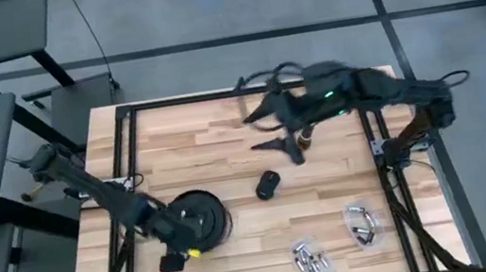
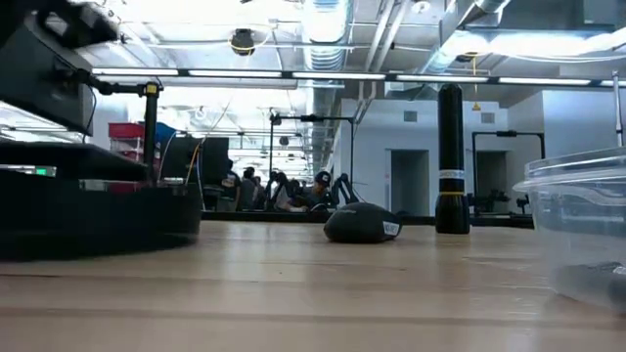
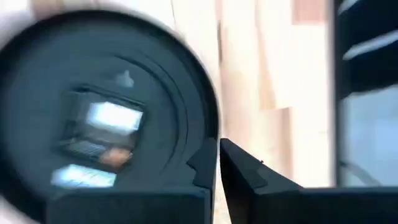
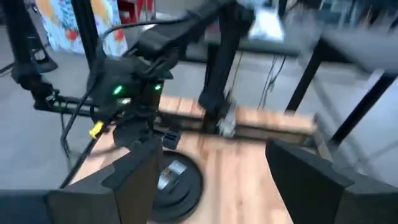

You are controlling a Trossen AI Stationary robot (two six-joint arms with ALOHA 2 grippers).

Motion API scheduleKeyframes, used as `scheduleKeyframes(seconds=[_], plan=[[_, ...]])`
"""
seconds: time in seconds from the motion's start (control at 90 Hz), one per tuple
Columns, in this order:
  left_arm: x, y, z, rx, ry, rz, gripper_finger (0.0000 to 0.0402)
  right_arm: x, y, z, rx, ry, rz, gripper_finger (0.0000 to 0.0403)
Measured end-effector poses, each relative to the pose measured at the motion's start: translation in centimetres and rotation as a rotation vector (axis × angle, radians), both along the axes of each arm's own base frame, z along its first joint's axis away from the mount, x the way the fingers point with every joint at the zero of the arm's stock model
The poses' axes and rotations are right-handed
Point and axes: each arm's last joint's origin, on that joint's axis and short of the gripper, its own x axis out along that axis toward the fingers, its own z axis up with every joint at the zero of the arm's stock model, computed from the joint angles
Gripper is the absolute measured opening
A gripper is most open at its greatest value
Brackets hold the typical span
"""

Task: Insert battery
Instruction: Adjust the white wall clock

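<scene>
Mouse (image 1: 268,185) lies dark and domed mid-table, no gripper touching it; the low view (image 2: 362,223) shows its rounded profile, resting flat. The overhead camera shows the two clear containers (image 1: 362,222) of batteries near the front edge. Left gripper (image 3: 219,168) sits fingers together beside a round black dish (image 1: 199,215). Right gripper (image 4: 211,168) hovers spread wide, empty.

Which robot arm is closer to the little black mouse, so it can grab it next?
Probably the right. Its open gripper hangs just behind the mouse at mid-table. The left gripper, fingers nearly together, sits farther off over the round black dish.
</scene>
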Motion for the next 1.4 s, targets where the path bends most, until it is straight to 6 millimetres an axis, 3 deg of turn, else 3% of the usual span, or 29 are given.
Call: scheduleKeyframes(seconds=[0.089, 0.178, 0.267, 0.367, 0.467, 0.622, 0.822, 0.978, 1.211, 1.4], plan=[[-0.6, 2.1, 4.4, -0.098, -0.12, 0.06, 0.0, -0.9, -0.2, 0.7, -0.077, -0.033, 0.014, 0.0276], [-1.6, 3.8, 7.3, -0.125, -0.203, 0.099, 0.0, -1.4, -0.2, 0.9, -0.115, -0.034, 0.024, 0.0276], [-2.4, 5.0, 8.5, -0.087, -0.229, 0.14, 0.0, -1.7, -0.4, 0.7, -0.104, -0.008, 0.016, 0.0276], [-2.7, 5.4, 8.3, -0.071, -0.217, 0.169, 0.0, -1.6, -0.3, -0.2, -0.054, 0.086, 0.008, 0.0276], [-2.2, 5.0, 6.8, -0.047, -0.149, 0.144, 0.0004, -1.1, -0.3, -1.6, 0.011, 0.196, -0.016, 0.0276], [-0.8, 2.9, 1.9, -0.033, 0.069, 0.046, 0.0047, -0.1, 0.1, -3.5, 0.069, 0.332, -0.032, 0.0276], [1.5, -0.9, -4.4, 0.027, 0.281, -0.073, 0.0125, 0.4, 1.0, -4.1, 0.087, 0.362, -0.017, 0.0275], [2.7, -3.8, -8.2, 0.08, 0.357, -0.179, 0.0148, 0.2, 1.1, -3.9, 0.122, 0.362, -0.031, 0.0275], [3.1, -5.5, -9.0, 0.115, 0.273, -0.184, 0.0125, 0.1, 1.3, -4.1, 0.123, 0.393, -0.027, 0.0276], [2.0, -6.0, -10.9, 0.14, 0.269, -0.142, 0.0112, 0.1, 1.3, -4.1, 0.125, 0.388, -0.028, 0.0275]])
